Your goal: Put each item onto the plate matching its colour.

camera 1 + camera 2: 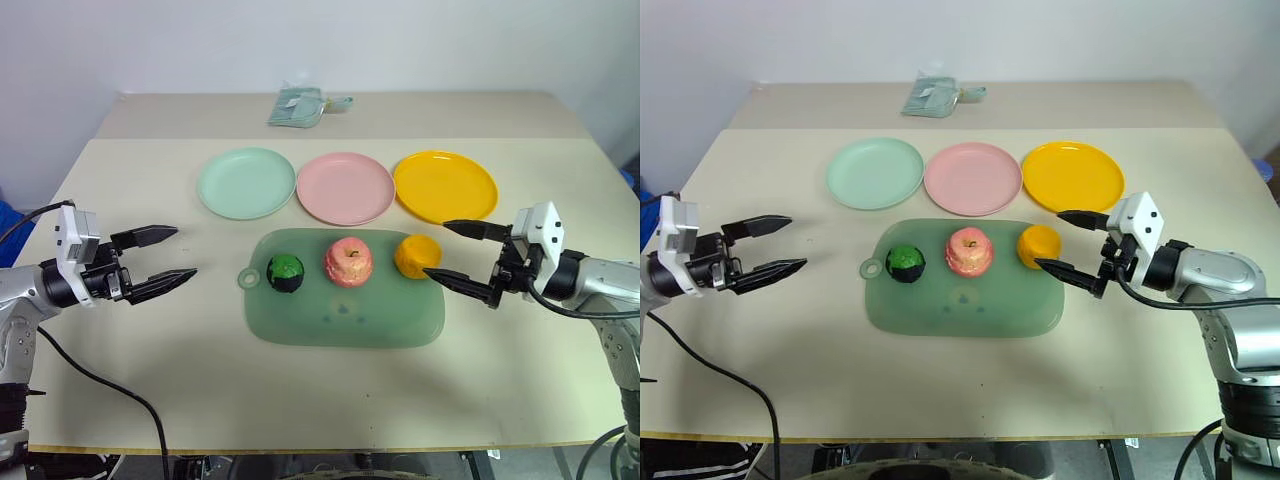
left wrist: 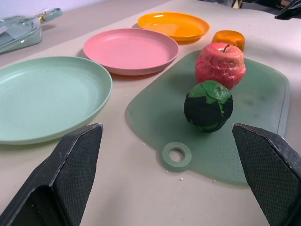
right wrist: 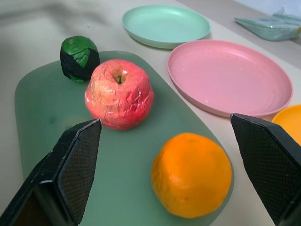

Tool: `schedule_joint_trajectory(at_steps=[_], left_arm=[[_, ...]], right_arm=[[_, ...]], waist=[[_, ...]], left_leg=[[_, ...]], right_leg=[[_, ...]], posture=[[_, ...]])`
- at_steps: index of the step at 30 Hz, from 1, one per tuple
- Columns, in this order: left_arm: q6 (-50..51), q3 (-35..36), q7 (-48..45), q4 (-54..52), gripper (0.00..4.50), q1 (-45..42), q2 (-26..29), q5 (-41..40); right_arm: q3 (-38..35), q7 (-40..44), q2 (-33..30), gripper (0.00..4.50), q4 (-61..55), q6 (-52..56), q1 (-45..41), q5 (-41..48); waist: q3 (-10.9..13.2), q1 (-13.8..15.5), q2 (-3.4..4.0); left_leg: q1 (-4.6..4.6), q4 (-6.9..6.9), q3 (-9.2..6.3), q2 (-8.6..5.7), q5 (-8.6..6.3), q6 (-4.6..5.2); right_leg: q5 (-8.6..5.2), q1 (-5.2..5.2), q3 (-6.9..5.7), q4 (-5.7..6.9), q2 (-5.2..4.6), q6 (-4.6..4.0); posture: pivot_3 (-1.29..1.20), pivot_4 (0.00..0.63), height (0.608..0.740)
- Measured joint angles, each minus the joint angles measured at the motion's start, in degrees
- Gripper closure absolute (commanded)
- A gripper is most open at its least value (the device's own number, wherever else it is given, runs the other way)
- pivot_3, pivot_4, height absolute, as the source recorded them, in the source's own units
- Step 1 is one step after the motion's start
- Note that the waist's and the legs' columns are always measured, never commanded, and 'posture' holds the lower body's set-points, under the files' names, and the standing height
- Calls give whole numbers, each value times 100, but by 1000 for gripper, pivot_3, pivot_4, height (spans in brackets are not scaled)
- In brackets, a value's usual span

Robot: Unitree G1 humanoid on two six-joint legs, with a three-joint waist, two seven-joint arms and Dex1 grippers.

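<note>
- All three fruits sit on the green mat (image 1: pixel 345 322); mint plate (image 1: pixel 246 183), pink plate (image 1: pixel 345 188) and orange plate (image 1: pixel 445 186) are bare.
- Right gripper (image 1: pixel 447 250) spread wide beside the orange fruit (image 1: pixel 417 256); left gripper (image 1: pixel 162 256) also spread, holding nothing.
- Risk: the round orange fruit may roll into the apple (image 1: pixel 348 262) if nudged off-centre.
- Green ball (image 1: pixel 286 273) could likewise roll off the mat.

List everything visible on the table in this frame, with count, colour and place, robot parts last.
plates: 3, mint green, pink, orange-yellow, in a row behind the mat
mat: 1, translucent green, table centre
ball: 1, dark green and black, on the mat's left
apple: 1, pink-red, mid-mat
orange fruit: 1, on the mat's right edge
pouch: 1, pale green, far table edge
left gripper: open, empty, left of mat
right gripper: open, beside the orange fruit
</note>
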Motion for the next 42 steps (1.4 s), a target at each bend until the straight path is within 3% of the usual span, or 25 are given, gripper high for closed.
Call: schedule_joint_trajectory(at_steps=[14,19,32,37,42], left_arm=[[26,66,376,-509,0,212,-33,-9],[34,-43,566,-587,0,56,-303,-9],[225,-1591,249,-176,0,-1023,-1058,184],[-282,-1950,-7,407,0,-1341,-1201,659],[-1148,-2353,51,1043,0,-1499,-1697,1337]], right_arm=[[413,101,49,45,351,-126,-645,-31],[443,66,39,45,309,83,-725,9],[383,-221,167,45,153,73,-551,-17],[333,-238,160,45,103,49,-353,-19],[257,-304,157,45,-13,13,-305,-19]], waist=[[0,9,0],[0,6,0],[-1,-1,0],[-1,2,0],[-1,6,-1]], left_leg=[[-1,-1,0,0,-1,1],[0,2,0,-1,0,1],[0,4,0,-1,2,-2],[0,7,0,-2,2,-1],[-1,8,0,-3,2,0]], right_leg=[[0,0,0,-1,0,0],[0,1,0,0,0,0],[2,1,-1,2,6,3],[2,4,-1,2,5,3],[2,4,-1,2,4,4]], posture=[[0,150,729],[0,150,729],[0,150,729],[0,150,729],[0,150,729]])
